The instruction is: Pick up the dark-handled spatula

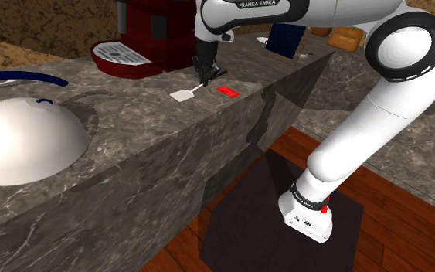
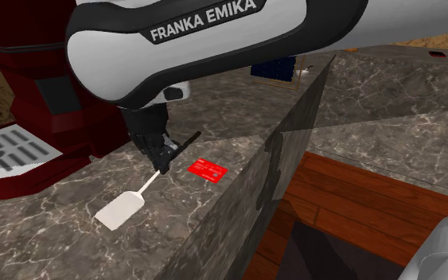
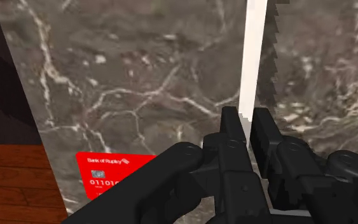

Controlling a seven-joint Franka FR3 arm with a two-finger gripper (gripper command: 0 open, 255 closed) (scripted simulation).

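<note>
The spatula (image 2: 121, 210) has a white blade, a thin white shaft (image 3: 254, 57) and a dark handle (image 2: 185, 144). It lies slanted on the grey marble counter (image 2: 71, 246), in front of the red coffee machine. My black gripper (image 2: 162, 161) comes down from above, shut on the spatula where the white shaft meets the dark handle. In the wrist view the fingers (image 3: 229, 129) clasp the shaft between them at the gripper (image 3: 247, 130). In the shoulder view the gripper (image 1: 205, 77) stands just behind the blade (image 1: 181, 96). I cannot tell whether the blade touches the counter.
A red bank card (image 2: 208, 170) lies flat beside the spatula, close to the counter's edge (image 1: 242, 116). The red coffee machine (image 1: 150, 35) and its drip tray (image 2: 7, 151) stand just behind. A white dome (image 1: 18, 143) sits at the shoulder view's left. A dark blue box (image 1: 285, 39) stands farther back.
</note>
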